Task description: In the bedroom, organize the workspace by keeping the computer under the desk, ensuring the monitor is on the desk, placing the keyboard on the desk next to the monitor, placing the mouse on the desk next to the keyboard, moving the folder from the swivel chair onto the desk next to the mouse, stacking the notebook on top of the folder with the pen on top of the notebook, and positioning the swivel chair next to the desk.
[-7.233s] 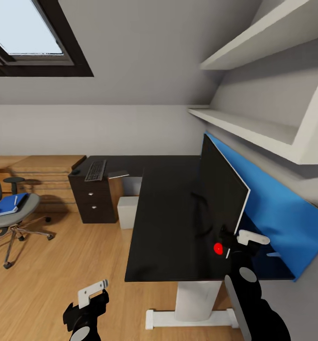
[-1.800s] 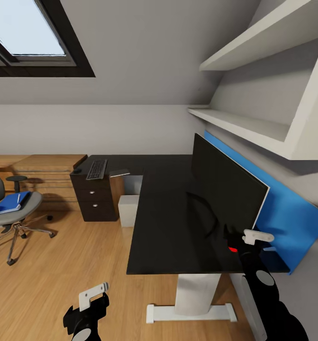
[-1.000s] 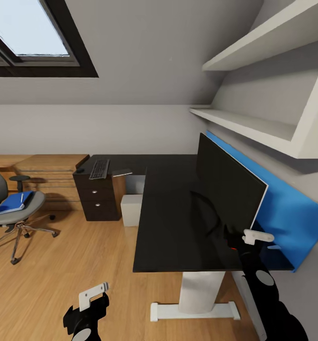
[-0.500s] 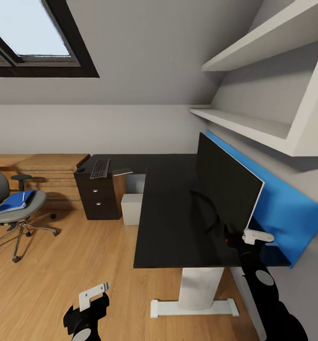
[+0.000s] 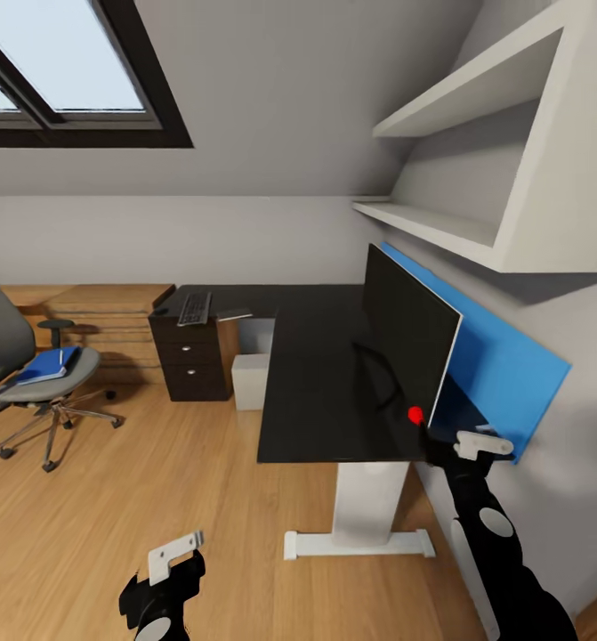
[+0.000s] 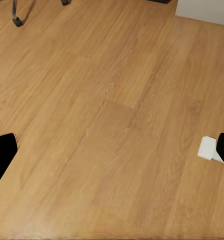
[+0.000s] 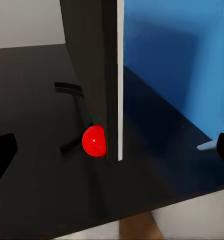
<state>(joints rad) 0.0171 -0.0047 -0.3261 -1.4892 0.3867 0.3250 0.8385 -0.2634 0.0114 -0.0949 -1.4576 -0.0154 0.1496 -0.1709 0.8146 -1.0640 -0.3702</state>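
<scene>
While upright on worktop (image 5: 325,374): monitor (image 5: 405,343)
Right gripper (image 5: 458,445): fingers apart, just beside monitor's corner
Left gripper (image 5: 169,556): apart over floor (image 5: 111,499)
Folder (image 5: 44,365): on swivel chair (image 5: 31,374)

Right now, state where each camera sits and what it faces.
Head view: high, facing the desk and monitor; left gripper and right gripper show.
Left wrist view: faces the wood floor; fingertips at the edges.
Right wrist view: faces the monitor's edge.
Head and right wrist share the monitor.
</scene>
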